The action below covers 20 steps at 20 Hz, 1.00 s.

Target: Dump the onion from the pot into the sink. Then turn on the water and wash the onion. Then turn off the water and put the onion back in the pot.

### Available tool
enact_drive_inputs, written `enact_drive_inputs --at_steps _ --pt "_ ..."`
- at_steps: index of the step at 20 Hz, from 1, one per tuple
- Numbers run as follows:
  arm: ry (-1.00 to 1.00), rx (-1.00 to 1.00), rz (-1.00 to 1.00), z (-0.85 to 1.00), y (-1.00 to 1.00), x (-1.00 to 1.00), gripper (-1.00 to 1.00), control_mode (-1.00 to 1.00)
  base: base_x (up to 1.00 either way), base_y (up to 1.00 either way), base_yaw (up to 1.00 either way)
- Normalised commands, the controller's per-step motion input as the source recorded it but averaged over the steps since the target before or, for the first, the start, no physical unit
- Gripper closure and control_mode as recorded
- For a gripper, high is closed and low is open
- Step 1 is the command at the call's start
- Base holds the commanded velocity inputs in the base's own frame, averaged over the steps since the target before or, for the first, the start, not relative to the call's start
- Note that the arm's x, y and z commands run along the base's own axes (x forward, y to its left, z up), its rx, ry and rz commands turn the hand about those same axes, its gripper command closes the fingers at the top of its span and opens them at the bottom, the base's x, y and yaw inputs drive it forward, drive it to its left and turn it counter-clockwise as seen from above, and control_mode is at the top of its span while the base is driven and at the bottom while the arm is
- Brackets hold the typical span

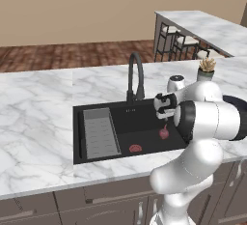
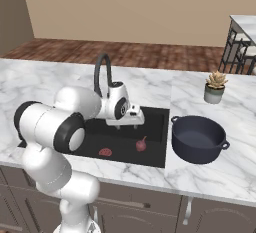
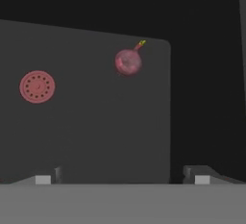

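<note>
Left base view: one gripper (image 1: 164, 118) hangs over the one black sink (image 1: 77, 137), its fingers pointing down into the basin; how wide they stand is hard to read here. One onion (image 1: 164, 133) lies on the basin floor just below the hand. One red drain disc (image 1: 135, 148) sits on the floor down and to the left of the hand in this picture. One grey ribbed tray (image 1: 100, 133) fills the far left part of the basin, well apart from the hand. One black gooseneck faucet (image 1: 135, 77) rises behind the basin, beyond the hand. One small potted plant (image 1: 206, 68) stands on the marble counter (image 1: 38, 103) past the arm. Stools (image 1: 183, 43) stand under a second counter in the distance; their count is unclear.

Right base view: the gripper hovers above the basin with nothing between its fingers. The onion rests below it and slightly right; the drain disc lies below it and left. One dark pot (image 2: 198, 138) stands on the counter right of the sink, well apart from the hand, with two small side handles and nothing visible inside. No stream falls from the faucet.

Hand view: two finger tips (image 3: 44, 179) rise far apart, released and holding nothing. The onion lies ahead between them; the drain disc lies ahead toward the left tip.
</note>
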Motion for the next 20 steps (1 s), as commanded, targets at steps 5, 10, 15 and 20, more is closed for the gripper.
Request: enact_drive_inputs --at_steps 5,10,15,20 --pt "0.00 0.01 0.00 -0.30 -0.04 0.13 -1.00 -1.00 0.00 0.00 0.00" --pt "0.00 0.02 0.00 -0.23 -0.07 0.11 -1.00 -1.00 0.00 0.00 0.00" --pt "0.00 0.02 0.00 -0.18 -0.07 0.14 -1.00 -1.00 0.00 0.00 0.00" --pt "0.00 0.00 0.00 -0.19 0.00 0.17 -1.00 -1.00 0.00 0.00 0.00"
